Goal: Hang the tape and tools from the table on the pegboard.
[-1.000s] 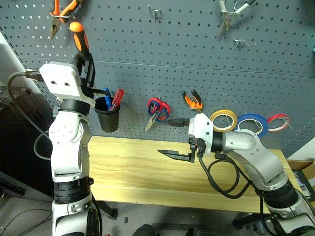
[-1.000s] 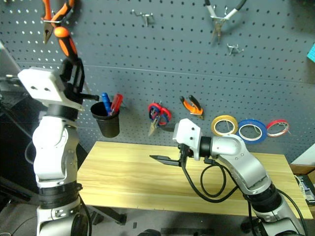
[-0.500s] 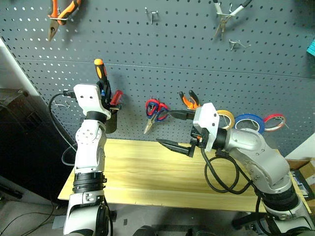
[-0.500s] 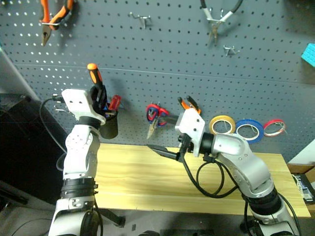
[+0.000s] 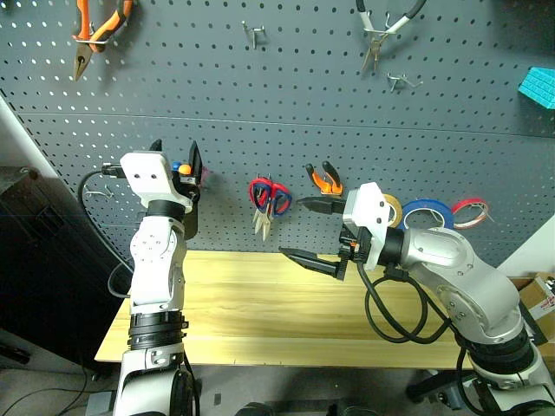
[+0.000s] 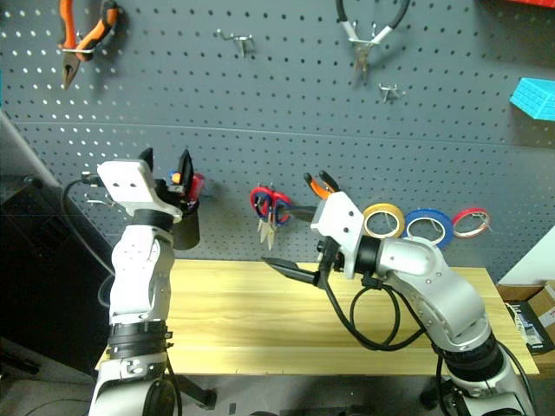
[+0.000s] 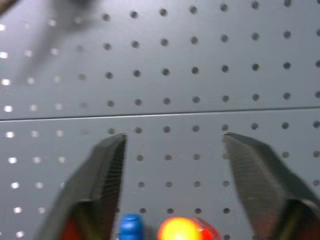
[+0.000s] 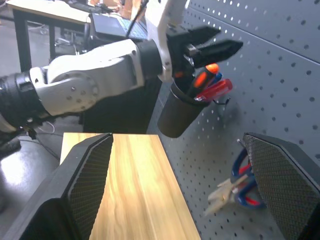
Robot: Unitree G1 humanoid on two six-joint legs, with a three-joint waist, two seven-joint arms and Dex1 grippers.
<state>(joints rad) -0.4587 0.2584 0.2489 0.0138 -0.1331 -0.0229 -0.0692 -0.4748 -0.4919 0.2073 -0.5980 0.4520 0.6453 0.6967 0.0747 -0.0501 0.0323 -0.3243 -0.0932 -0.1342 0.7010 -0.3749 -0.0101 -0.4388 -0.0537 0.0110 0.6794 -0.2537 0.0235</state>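
A dark grey pegboard (image 5: 286, 95) fills the wall behind a light wooden counter (image 5: 260, 312) with a bare top. The slim screwdriver (image 8: 204, 80) with the black-and-orange handle stands in a black cup (image 8: 179, 112) hung on the pegboard, its long axis close to upright and leaning a little, orange handle end up, beside a blue-topped tool (image 8: 214, 79) and a red-handled one (image 8: 216, 90). The left claw (image 5: 174, 154) hovers just above the cup's mouth, its two black fingers spread wide apart and pointing up along the board, gripping nothing; in the left wrist view the orange handle end (image 7: 179, 229) sits low between the fingers without touching either. The right claw (image 5: 314, 232) is held out over the counter pointing toward the robot's left, its fingers fully apart and empty. To the right of the cup, the scissors (image 5: 264, 201) hang from a hook with their handles up and blades pointing down; the handles look both red and blue, so I cannot tell which pair it is. Next come the short pliers (image 5: 325, 178) with orange-and-black handles, handles up, their jaws hidden behind the right claw. Beyond them the yellow tape (image 6: 384, 220) hangs flat against the board, followed by a blue roll (image 6: 425, 225) and a red roll (image 6: 471, 222). Long-nose orange-handled pliers (image 5: 97, 28) hang nose down at the upper left.
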